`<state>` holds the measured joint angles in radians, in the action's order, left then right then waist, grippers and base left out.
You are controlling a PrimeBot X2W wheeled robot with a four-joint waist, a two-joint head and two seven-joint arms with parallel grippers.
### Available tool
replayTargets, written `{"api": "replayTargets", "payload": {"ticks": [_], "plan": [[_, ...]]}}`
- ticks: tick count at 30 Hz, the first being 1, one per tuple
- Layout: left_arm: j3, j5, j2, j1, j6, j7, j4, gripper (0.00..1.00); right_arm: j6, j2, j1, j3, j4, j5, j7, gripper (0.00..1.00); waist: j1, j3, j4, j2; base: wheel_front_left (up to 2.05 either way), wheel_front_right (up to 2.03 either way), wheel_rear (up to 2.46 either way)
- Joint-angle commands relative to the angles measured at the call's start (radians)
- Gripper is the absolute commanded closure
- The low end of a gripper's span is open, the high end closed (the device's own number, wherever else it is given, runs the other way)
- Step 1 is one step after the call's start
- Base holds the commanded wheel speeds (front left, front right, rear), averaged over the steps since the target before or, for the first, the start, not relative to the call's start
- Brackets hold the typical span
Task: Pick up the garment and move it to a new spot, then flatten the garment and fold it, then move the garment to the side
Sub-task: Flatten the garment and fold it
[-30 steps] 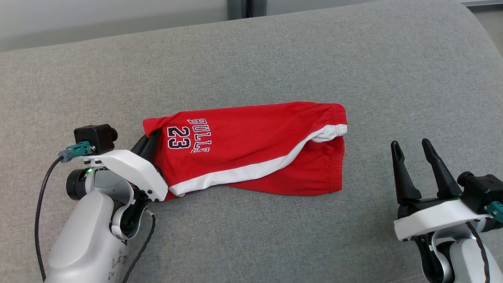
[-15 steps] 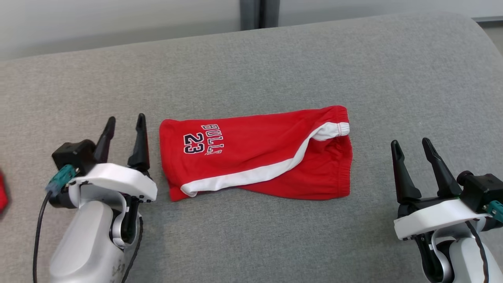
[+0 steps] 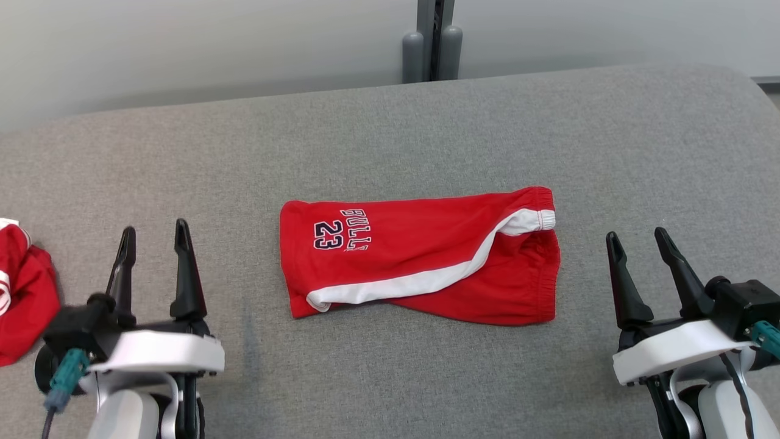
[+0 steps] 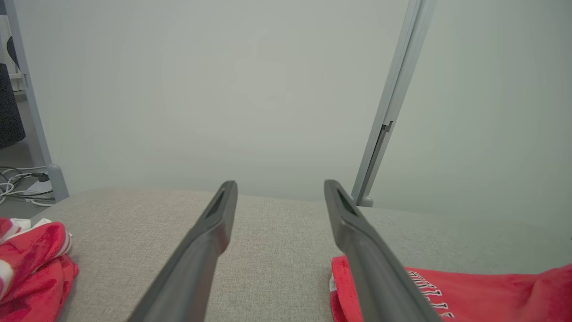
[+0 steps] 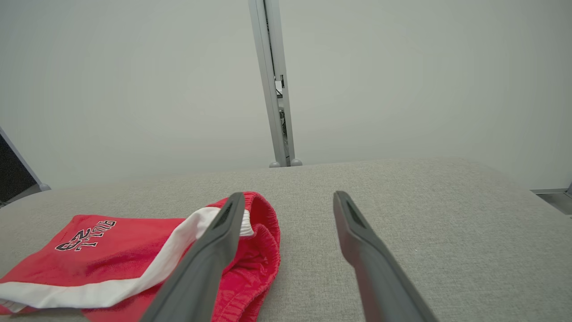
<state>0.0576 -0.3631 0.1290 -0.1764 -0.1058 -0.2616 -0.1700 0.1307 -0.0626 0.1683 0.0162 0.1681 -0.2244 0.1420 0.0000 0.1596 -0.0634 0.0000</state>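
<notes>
The garment, a pair of red shorts with a white stripe, lies flat near the middle of the grey fabric-covered counter, free of both grippers. It looks folded once along its length. The upper layer carries the dark "23" print toward 10 o'clock, the gathered waistband sits at the 3 o'clock end, and a strip of the lower layer peeks out along the edge from 5 to 6 o'clock, so the halves do not line up exactly. The left gripper hovers well apart from the cloth at its 8 o'clock, fingers spread wide and holding nothing. The right gripper hangs at the garment's 4 o'clock, near the waistband but not touching it, equally wide and empty. A second red cloth sits bunched at the 9 o'clock edge of the head view, apart from the left gripper. A grey post stands beyond the counter at 12 o'clock. Judging by how things lie, the picking up, flattening and folding appear done, though the fold is somewhat loose at the stripe. What seems left is the final move to the side, since the shorts rest centrally between the two arms. I cannot tell from these views whether another fold is intended first.
</notes>
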Motion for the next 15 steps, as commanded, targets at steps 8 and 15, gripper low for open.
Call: {"api": "replayTargets", "payload": {"ticks": [8,15], "plan": [[-0.002,0.040,-0.010,0.125,0.016,-0.004,0.033,0.00,0.000,-0.013,-0.054,-0.002,-0.010,0.017,-0.020,0.00,0.0000,-0.051,0.018,0.0000,0.00,0.00,0.00],[0.013,0.041,-0.006,0.157,0.023,-0.004,0.007,0.00,0.000,-0.011,-0.078,-0.008,-0.020,0.015,-0.031,0.00,0.0000,-0.065,0.021,0.0000,0.00,0.00,0.00]]}}
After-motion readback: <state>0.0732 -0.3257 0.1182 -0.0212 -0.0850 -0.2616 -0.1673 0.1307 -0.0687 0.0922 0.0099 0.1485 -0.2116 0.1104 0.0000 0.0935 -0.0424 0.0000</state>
